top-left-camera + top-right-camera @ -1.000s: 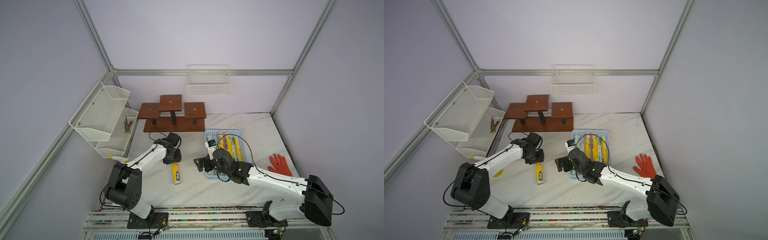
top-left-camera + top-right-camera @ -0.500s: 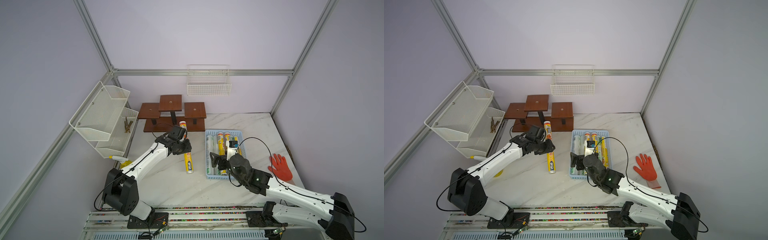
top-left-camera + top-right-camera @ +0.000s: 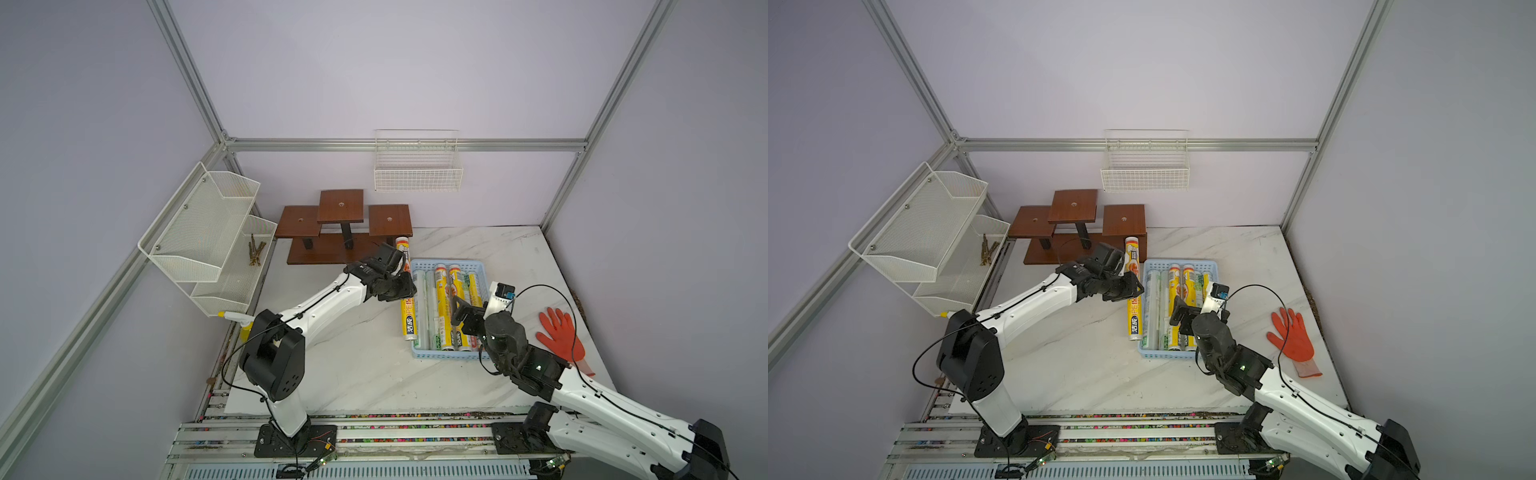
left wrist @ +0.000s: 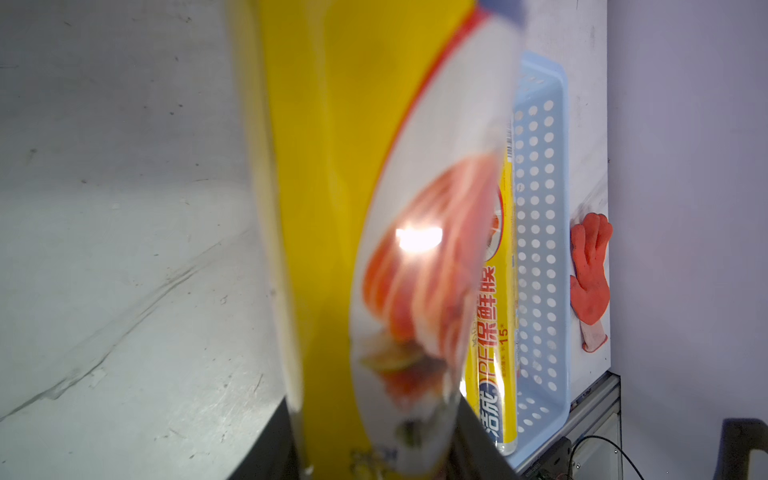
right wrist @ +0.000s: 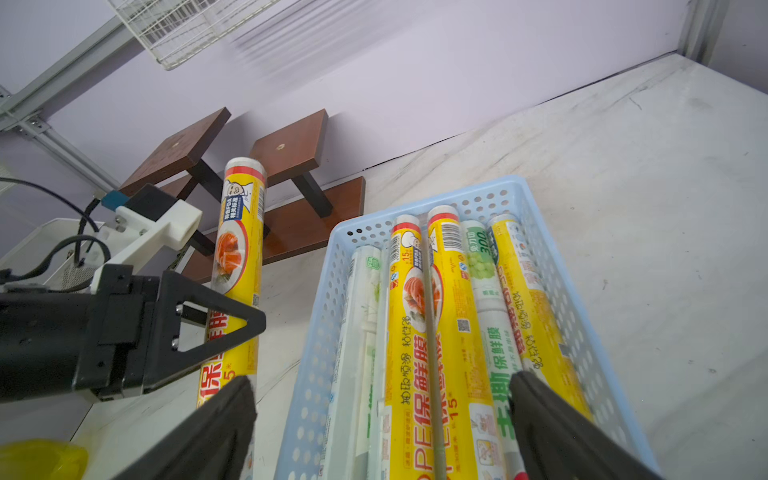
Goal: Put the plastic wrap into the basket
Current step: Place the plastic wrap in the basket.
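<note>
Both top views show the left gripper (image 3: 404, 288) clamped on the middle of a yellow plastic wrap roll (image 3: 409, 320). Its long axis runs near–far, parallel to the light blue basket (image 3: 446, 262) and just left of its left wall. The next move looks like a short shift right, though the rolls (image 5: 415, 332) inside leave little bare floor. The right gripper (image 5: 382, 407) hangs wide open over the basket's near end — possibly in the way.

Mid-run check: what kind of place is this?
Probably a lab test cell, not a kitchen: aluminium frame around plain walls, robot arms bolted to a slotted rail, staged props like the wooden stand.
</note>
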